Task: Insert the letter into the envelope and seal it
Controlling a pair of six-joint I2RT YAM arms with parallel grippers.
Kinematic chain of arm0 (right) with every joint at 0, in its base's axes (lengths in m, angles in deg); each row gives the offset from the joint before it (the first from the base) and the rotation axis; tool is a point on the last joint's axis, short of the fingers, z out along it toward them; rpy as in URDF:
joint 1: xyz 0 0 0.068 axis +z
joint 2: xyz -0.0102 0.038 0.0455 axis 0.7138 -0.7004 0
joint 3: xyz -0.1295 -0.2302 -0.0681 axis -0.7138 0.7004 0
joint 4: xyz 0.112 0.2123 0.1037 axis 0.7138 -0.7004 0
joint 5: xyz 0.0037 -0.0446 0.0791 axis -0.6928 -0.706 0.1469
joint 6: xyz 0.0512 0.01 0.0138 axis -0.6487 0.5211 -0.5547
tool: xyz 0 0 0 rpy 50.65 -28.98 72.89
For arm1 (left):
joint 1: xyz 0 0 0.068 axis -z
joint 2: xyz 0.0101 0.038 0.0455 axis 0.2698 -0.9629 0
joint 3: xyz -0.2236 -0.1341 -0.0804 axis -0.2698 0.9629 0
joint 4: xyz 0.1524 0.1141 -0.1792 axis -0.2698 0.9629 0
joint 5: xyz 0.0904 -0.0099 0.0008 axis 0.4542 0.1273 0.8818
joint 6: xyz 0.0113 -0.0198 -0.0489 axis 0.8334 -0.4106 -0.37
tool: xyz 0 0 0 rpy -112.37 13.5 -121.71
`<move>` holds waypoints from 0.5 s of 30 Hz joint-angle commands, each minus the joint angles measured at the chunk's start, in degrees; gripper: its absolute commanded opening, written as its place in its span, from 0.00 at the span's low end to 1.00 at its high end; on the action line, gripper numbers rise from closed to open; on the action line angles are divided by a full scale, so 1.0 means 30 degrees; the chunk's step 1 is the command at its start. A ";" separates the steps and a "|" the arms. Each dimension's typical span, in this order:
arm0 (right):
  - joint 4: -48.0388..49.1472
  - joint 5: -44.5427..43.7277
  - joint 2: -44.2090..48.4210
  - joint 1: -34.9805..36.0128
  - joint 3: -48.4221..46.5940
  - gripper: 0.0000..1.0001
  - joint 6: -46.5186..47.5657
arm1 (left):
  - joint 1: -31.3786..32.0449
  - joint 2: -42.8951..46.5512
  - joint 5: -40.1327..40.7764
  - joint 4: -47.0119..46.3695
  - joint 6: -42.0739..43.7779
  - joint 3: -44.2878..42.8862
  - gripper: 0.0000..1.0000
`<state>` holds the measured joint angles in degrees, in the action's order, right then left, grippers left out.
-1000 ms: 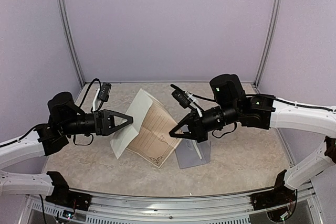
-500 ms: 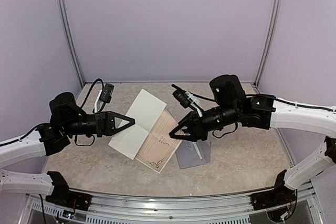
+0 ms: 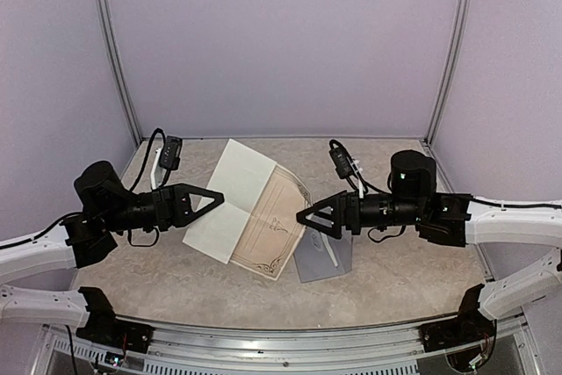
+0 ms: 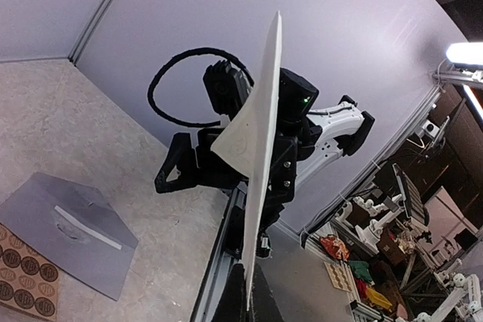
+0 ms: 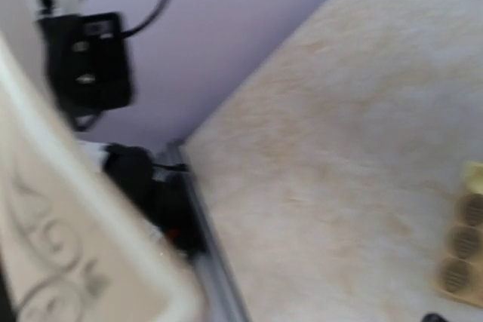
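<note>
Left claw (image 3: 213, 198) clenched on letter (image 3: 256, 215) edge, sheet lifted off desk (image 3: 395, 280), long axis pointing at right claw (image 3: 304, 217) — released, jaws apart. Envelope (image 3: 323, 263) flat on desk under right claw — nearer right arm.

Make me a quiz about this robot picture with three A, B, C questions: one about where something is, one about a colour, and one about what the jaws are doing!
1. Where is the envelope?
A) in the left jaws
B) flat on the table
C) leaning on the back wall

2. What colour is the envelope?
A) red
B) green
C) grey

3. What holds the letter?
A) the left jaws, shut on its edge
B) nothing, it lies on the table
C) the right jaws alone

Answers:
1. B, it lies flat on the tabletop under the right arm.
2. C, the top view shows plain grey paper.
3. A, the left jaws pinch the letter up in the air, while the right jaws stand open and grip nothing.
</note>
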<state>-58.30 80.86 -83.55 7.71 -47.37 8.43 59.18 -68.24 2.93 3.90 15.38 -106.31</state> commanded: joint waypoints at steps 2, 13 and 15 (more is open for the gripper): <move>0.5396 0.1531 -0.0782 0.1306 -0.0085 0.98 -0.1414 | 0.0339 -0.0044 0.0795 -0.1612 0.0048 0.0157 0.00; 0.7550 -0.0852 -0.0714 0.1425 0.0157 0.43 -0.2127 | 0.0666 -0.0225 0.0975 -0.1723 0.0073 0.0341 0.00; 0.7268 -0.1253 -0.0707 0.1416 0.0155 0.17 -0.2179 | 0.0672 -0.0232 0.0990 -0.1463 0.0205 0.0322 0.00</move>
<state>-38.80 80.27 -86.11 11.82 -47.19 2.75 60.76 -68.90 5.32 0.43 15.33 -106.14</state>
